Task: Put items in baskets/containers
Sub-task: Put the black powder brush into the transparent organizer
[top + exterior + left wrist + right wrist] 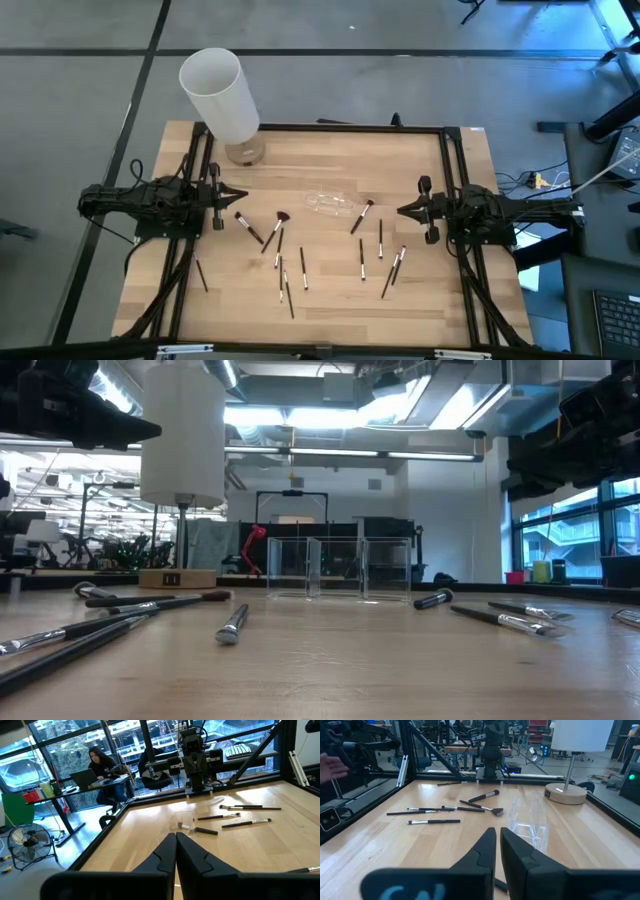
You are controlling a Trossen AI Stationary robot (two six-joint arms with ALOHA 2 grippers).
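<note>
Several thin dark makeup brushes (275, 232) and sticks (303, 268) lie flat and scattered over the middle and near part of the wooden table; the low view shows them too (232, 625). The clear plastic organizer (330, 203) stands on its base at the table's middle, seen also in the low view (340, 570) and in the right wrist view (530, 820). My left gripper (243, 194) hovers at the table's left side, shut, pointing toward the organizer. My right gripper (400, 210) hovers at the right side, shut, pointing left. Neither touches anything.
A tall white cylinder lamp (218, 95) on a round wooden base (243, 152) stands at the far left corner. A black frame (350, 127) borders the table. Beyond the table, a person sits at a desk (100, 762) and a person's hand (332, 767) shows.
</note>
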